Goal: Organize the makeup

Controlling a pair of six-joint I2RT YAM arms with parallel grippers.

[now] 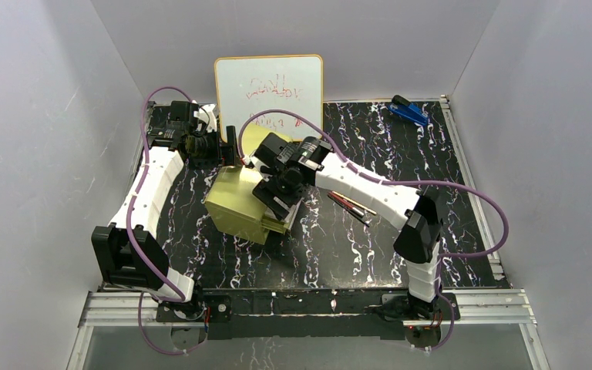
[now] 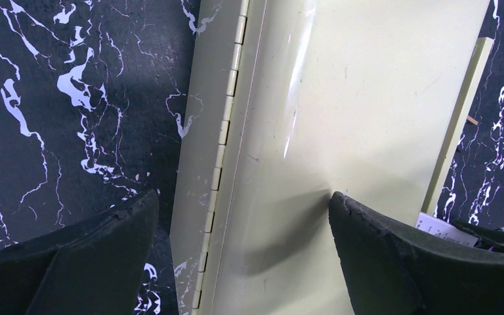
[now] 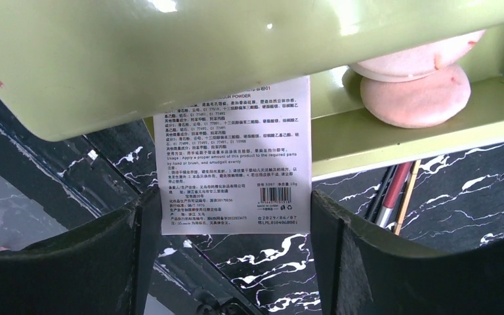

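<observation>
An olive-green hinged box (image 1: 235,204) stands mid-table. My right gripper (image 3: 230,230) is shut on the whitish printed packet (image 3: 236,157), holding it by its side edges at the box's opening. The packet's top is hidden behind the green lid (image 3: 170,59). Two pinkish round discs (image 3: 415,98) lie stacked inside the box. A dark-red stick (image 3: 394,193) lies with thin pencils on the table beside the box, and also shows in the top view (image 1: 351,206). My left gripper (image 2: 243,220) is open, straddling the box's hinge (image 2: 226,131), with its right fingertip (image 2: 351,216) against the lid panel.
A whiteboard (image 1: 268,92) leans against the back wall behind the box. A blue stapler-like object (image 1: 408,112) lies at the back right. Grey walls enclose the black marbled table (image 1: 447,177) on three sides.
</observation>
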